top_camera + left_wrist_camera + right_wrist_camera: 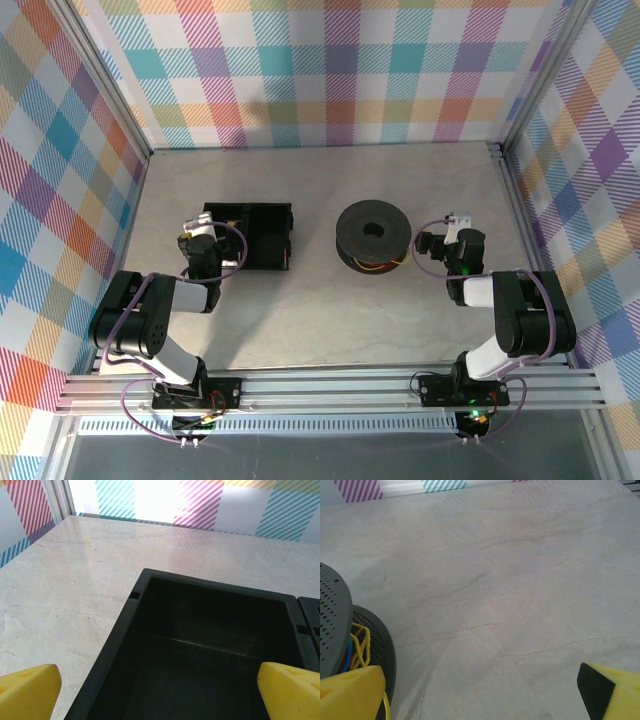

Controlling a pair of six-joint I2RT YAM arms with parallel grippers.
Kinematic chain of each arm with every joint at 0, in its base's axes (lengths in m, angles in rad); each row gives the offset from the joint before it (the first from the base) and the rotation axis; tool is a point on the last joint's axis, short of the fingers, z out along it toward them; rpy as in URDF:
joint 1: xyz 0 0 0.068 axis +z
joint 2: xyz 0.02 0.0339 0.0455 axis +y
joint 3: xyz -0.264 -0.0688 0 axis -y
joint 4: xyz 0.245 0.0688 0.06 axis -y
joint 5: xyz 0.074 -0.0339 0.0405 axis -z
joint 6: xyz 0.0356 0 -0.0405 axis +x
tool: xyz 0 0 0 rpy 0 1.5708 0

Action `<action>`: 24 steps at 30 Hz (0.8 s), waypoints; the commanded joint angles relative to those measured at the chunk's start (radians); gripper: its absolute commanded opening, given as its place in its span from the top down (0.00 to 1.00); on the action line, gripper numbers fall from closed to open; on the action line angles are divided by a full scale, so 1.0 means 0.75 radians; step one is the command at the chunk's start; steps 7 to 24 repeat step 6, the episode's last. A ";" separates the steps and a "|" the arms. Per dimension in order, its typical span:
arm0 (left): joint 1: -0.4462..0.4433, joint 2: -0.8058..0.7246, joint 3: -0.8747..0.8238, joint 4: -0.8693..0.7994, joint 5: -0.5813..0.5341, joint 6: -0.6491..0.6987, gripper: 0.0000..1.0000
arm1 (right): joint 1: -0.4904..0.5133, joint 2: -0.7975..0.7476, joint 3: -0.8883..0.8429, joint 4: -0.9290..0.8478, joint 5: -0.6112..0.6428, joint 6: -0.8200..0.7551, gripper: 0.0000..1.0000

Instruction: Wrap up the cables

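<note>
Yellow and blue cables (359,645) lie wound between the perforated flanges of a black spool (372,233) at mid-table, and one yellow strand hangs loose at its lower edge. The winding looks largely done, with that stray end apparently left to tuck in. Both arms are empty-handed. The right gripper (480,695) hovers spread wide just beside the spool. The left gripper (160,692), equally wide, hangs over a black two-compartment bin (131,610), well apart from the cables. Nothing appears to stand between the right gripper and the spool.
</note>
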 commanded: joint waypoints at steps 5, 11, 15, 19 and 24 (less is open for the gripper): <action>0.012 0.019 0.009 -0.081 0.023 0.037 0.00 | 0.007 -0.008 0.027 0.002 -0.040 -0.030 0.01; 0.013 0.019 0.010 -0.083 0.023 0.038 0.00 | 0.006 -0.008 0.025 0.003 -0.039 -0.029 0.01; 0.013 0.019 0.010 -0.083 0.023 0.038 0.00 | 0.006 -0.008 0.025 0.003 -0.039 -0.029 0.01; 0.013 0.019 0.010 -0.083 0.023 0.038 0.00 | 0.006 -0.008 0.025 0.003 -0.039 -0.029 0.01; 0.013 0.019 0.010 -0.083 0.023 0.038 0.00 | 0.006 -0.008 0.025 0.003 -0.039 -0.029 0.01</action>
